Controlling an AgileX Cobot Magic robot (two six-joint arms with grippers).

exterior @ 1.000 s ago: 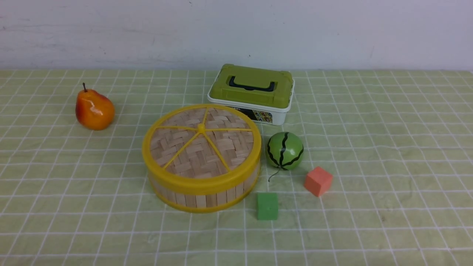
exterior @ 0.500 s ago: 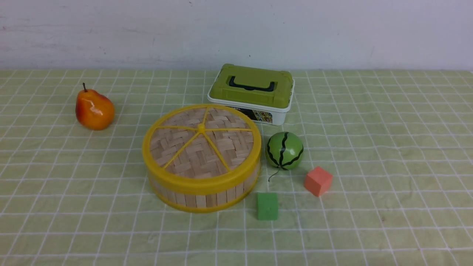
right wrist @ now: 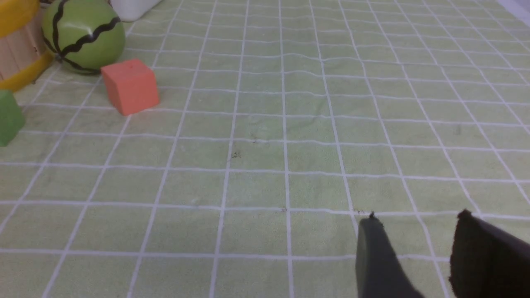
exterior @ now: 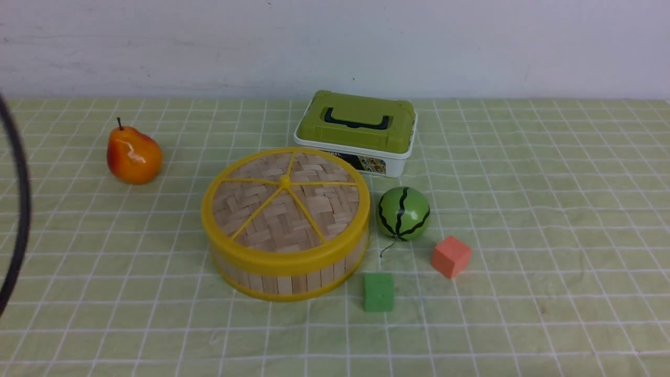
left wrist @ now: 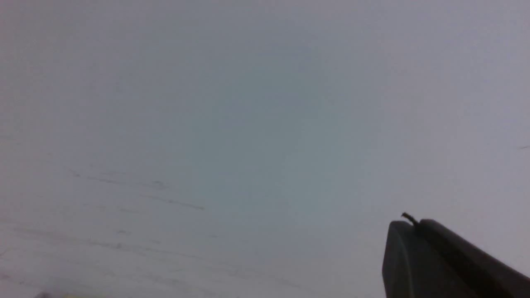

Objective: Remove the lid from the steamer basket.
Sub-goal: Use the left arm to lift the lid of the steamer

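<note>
The lid (exterior: 285,201), a woven bamboo disc with a yellow rim and yellow spokes, sits closed on the steamer basket (exterior: 282,280) in the middle of the table. A slice of the basket's wall (right wrist: 16,49) shows in the right wrist view. No gripper appears in the front view. My left gripper (left wrist: 412,223) is shut with nothing in it and points at a blank pale wall, away from the table. My right gripper (right wrist: 416,219) is open and empty over bare tablecloth, well to the right of the basket.
A white box with an olive-green top (exterior: 357,131) stands behind the basket. A toy watermelon (exterior: 403,213), an orange cube (exterior: 450,256) and a green cube (exterior: 378,291) lie at its right front. A pear (exterior: 133,154) sits far left. A black cable (exterior: 18,209) curves at the left edge.
A black cable has swung into the front view at the left edge. The objects on the table have not moved.
</note>
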